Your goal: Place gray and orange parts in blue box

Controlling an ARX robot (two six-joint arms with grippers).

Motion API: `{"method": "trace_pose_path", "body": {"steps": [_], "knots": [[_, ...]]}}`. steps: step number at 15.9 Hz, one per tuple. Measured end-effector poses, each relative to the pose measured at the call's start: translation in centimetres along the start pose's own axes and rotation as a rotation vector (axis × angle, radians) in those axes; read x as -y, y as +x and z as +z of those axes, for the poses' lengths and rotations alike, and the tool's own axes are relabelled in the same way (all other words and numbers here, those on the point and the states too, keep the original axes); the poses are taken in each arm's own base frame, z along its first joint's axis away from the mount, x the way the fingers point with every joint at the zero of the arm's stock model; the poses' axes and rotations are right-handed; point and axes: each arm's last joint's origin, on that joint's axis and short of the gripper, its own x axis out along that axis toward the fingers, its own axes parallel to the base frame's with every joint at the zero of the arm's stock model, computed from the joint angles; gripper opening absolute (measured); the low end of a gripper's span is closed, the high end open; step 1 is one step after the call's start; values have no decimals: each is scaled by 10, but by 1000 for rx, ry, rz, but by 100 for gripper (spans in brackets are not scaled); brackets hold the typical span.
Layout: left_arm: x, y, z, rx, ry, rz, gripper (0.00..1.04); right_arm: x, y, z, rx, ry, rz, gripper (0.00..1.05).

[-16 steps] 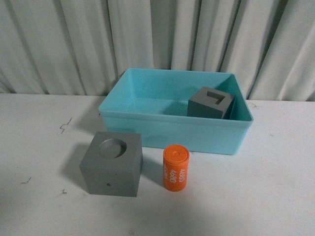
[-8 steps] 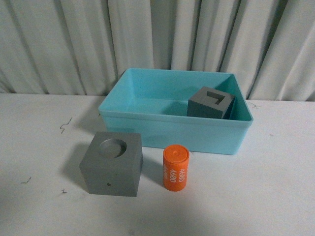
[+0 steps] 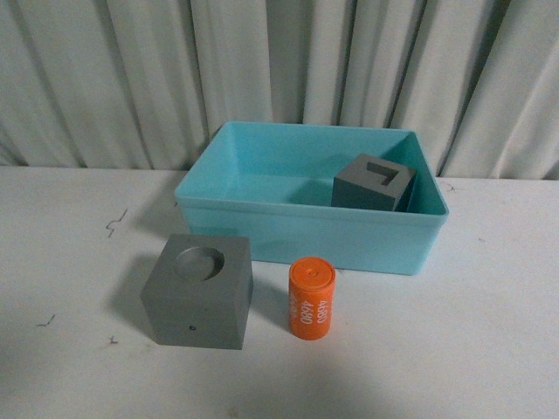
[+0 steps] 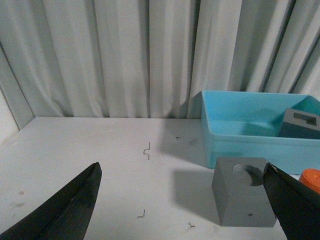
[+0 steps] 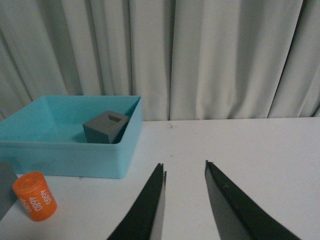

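Note:
A gray cube with a round recess (image 3: 198, 291) (image 4: 245, 197) stands on the white table in front of the blue box (image 3: 262, 218) (image 4: 235, 145) (image 5: 60, 160). To its right an orange cylinder with white digits (image 3: 312, 295) (image 5: 35, 196) stands upright; only its edge (image 4: 312, 178) shows in the left wrist view. Inside the box, at its right end, rests a gray cube with a rectangular recess (image 3: 374, 182) (image 4: 300, 123) (image 5: 105, 127). My left gripper (image 4: 181, 170) is wide open over bare table, its right finger close beside the round-recess cube. The right gripper (image 5: 184, 167) is open above empty table to the right of the cylinder. Neither arm shows in the front view.
A pleated pale curtain (image 3: 279, 70) hangs right behind the table and box. Small dark wire-like scraps (image 4: 146, 150) (image 3: 115, 222) lie on the tabletop left of the cube. A wall edge (image 4: 10, 90) shows at the far left.
The orange cylinder has not turned, its digits facing the same way as before. Cubes and box have not moved.

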Motion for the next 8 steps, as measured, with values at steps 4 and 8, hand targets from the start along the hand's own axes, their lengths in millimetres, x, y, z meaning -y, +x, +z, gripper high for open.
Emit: {"method": "trace_pose_path", "body": {"steps": [4, 8], "knots": [[0, 0, 0, 0, 0, 0, 98, 0, 0, 0, 0, 0, 0, 71], [0, 0, 0, 0, 0, 0, 98, 0, 0, 0, 0, 0, 0, 98]]}}
